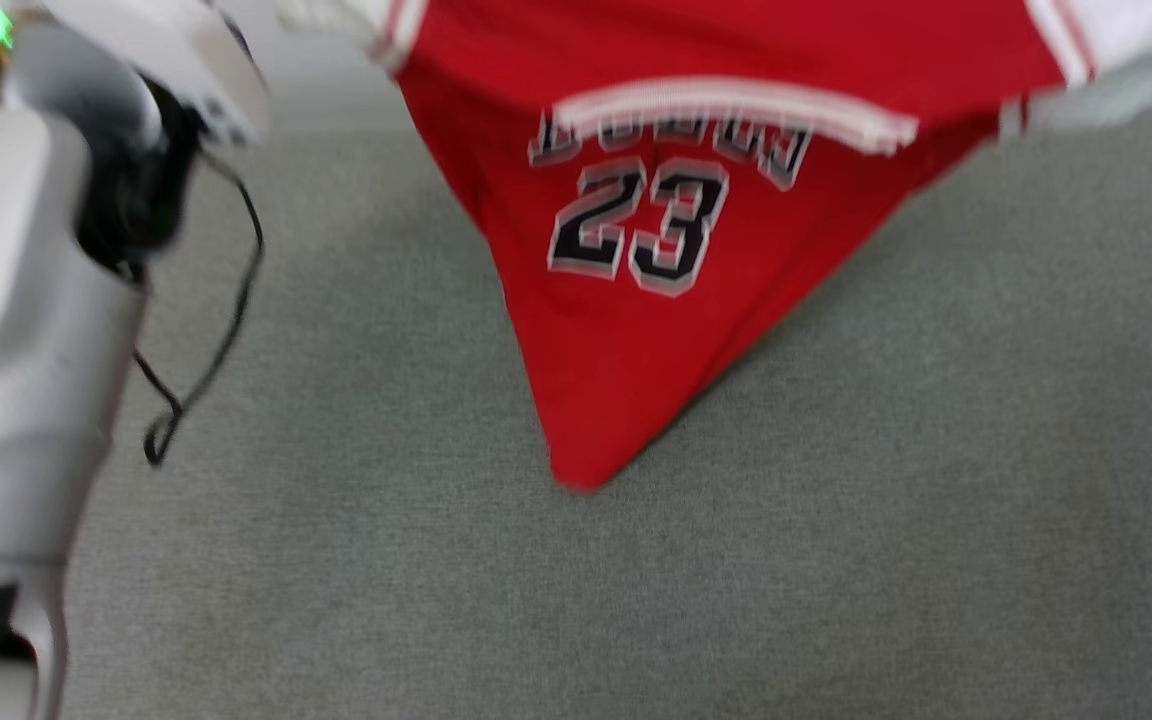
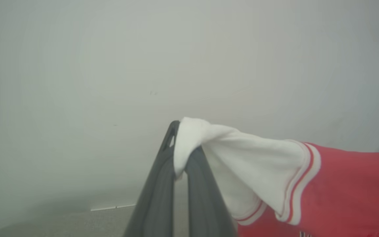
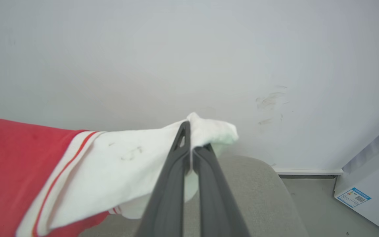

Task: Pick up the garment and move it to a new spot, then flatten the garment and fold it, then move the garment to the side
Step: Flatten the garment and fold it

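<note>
Left end effector (image 2: 181,148) and right end effector (image 3: 192,144) are each pinching a sleeve (image 2: 242,158) – stretching the jersey (image 1: 636,330) wide, likely readying it for laying flat

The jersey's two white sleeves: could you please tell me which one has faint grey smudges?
The sleeve pinched in the right gripper: faint grey marks show on its white cloth, whereas the sleeve held by the left gripper looks clean.

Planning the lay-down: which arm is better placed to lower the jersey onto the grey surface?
Neither alone, I'd judge: the left gripper pinches one white sleeve, the right gripper the other, and the garment hangs spread between them. Lower both together.
</note>
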